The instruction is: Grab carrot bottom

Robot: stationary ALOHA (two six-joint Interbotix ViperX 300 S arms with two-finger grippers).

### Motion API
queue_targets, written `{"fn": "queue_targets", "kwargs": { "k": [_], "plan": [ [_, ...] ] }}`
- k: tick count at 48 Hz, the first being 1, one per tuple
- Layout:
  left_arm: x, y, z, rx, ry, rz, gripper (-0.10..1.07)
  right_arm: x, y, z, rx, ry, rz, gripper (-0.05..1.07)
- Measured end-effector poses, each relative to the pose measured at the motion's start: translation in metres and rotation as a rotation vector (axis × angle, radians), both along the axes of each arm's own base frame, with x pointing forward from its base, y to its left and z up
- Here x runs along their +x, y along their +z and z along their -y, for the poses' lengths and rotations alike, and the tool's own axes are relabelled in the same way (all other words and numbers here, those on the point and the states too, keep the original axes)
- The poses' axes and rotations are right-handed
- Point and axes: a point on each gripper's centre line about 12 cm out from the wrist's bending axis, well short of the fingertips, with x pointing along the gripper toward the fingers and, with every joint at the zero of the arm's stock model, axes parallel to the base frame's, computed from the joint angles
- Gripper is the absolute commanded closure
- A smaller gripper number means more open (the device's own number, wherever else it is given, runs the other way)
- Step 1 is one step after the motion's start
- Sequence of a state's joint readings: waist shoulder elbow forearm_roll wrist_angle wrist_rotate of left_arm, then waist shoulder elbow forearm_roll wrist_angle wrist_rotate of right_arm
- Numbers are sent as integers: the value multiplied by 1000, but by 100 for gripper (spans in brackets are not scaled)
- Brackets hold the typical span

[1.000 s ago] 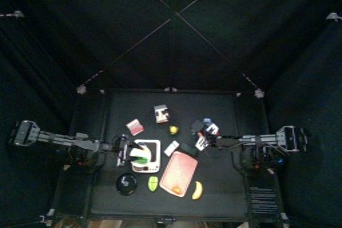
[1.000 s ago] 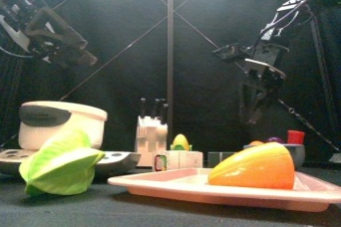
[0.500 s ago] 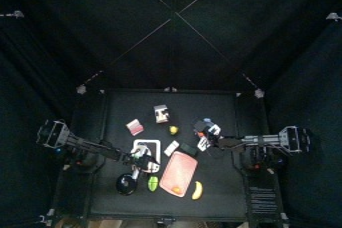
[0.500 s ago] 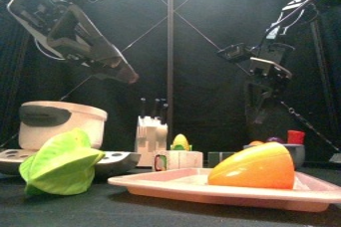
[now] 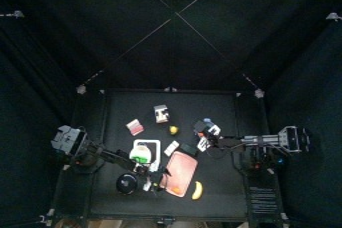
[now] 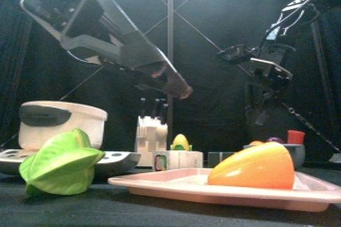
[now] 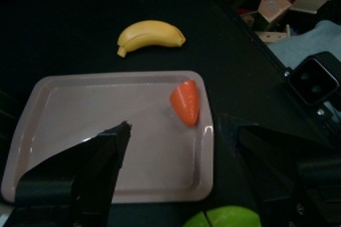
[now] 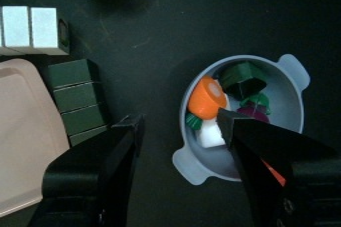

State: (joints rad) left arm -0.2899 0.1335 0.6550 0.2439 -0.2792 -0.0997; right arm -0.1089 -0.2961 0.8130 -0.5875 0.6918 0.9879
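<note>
The carrot bottom [image 7: 186,102] is a short orange piece lying near one short rim of the pink tray [image 7: 80,121]. In the front view it shows as an orange lump [image 6: 253,166] on that tray [image 6: 160,184]. My left gripper [image 7: 180,171] hangs above the tray with its jaws wide open and nothing between them; the carrot lies just ahead of the gap. From the front its arm slants down from the upper left to the gripper [image 6: 170,84]. My right gripper [image 8: 186,166] hovers open over a pale blue-grey bowl [image 8: 286,112] of toy pieces, at the table's right [image 5: 214,140].
A yellow banana [image 7: 150,37] lies on the table beyond the tray. A green leafy toy [image 6: 60,161] sits at the front left, with a white pot [image 6: 60,121] and small boxes [image 6: 154,136] behind. Green blocks [image 8: 74,92] stand beside the bowl.
My left arm has swung in from the far left, coming over the tray, and its jaws have opened a little wider. The right arm has not moved.
</note>
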Motion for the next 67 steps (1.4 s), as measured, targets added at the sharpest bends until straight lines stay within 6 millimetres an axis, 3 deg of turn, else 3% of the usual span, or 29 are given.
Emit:
{"fn": "queue_targets", "kwargs": {
  "k": [22, 38, 67],
  "plan": [
    [37, -19, 11, -81, 80, -38, -6, 0, -7, -1, 14, -1, -16, 10],
    [38, -43, 36, -65, 39, -91, -5, 3, -13, -2, 20, 4, -27, 10],
    [48, -61, 36, -48, 49, -130, -4, 4, -16, -2, 26, 3, -35, 10]
  ]
}}
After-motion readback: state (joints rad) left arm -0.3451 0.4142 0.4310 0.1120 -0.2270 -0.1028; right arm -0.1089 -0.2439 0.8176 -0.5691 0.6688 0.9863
